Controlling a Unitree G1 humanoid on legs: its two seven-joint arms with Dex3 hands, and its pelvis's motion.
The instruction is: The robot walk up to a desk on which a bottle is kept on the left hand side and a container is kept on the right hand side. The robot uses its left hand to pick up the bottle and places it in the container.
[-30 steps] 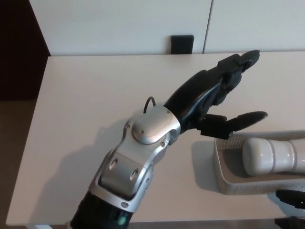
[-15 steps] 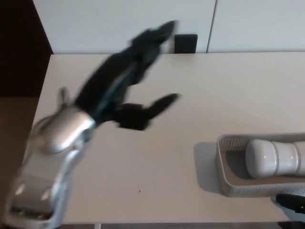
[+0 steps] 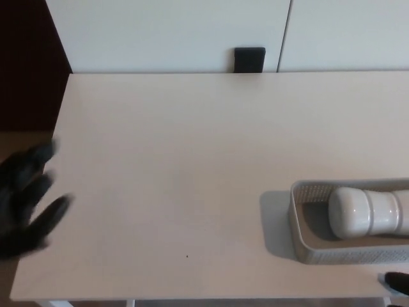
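The desk (image 3: 192, 173) fills most of the head view, a pale, plain top. Its far edge runs straight along a white wall (image 3: 166, 32), and its left edge slants down beside a dark strip of floor or furniture that cannot be told apart. The near edge shows along the bottom of the picture; the right side runs out of frame. From the left edge across to the container the top lies bare, a wide open stretch reaching to the far edge.

The container (image 3: 307, 246), a light grey woven-looking tray, sits at the near right of the desk, its long side running off the right border so that only its left end shows. Its near wall stands just back from the desk's near edge, and it throws a soft shadow to its left.

The bottle (image 3: 367, 212) lies on its side inside the container, white, with a rounded end pointing left and a ringed neck behind it; the rest is cut off by the frame.

The left hand (image 3: 25, 201) is at the desk's left edge, low in the picture, black and badly blurred. Its fingers (image 3: 54, 211) look spread apart and it grips nothing.

A small black block (image 3: 249, 59) stands against the wall at the far edge.

At the bottom right corner a sliver of the right hand (image 3: 399, 281) shows; whether it is open cannot be told.
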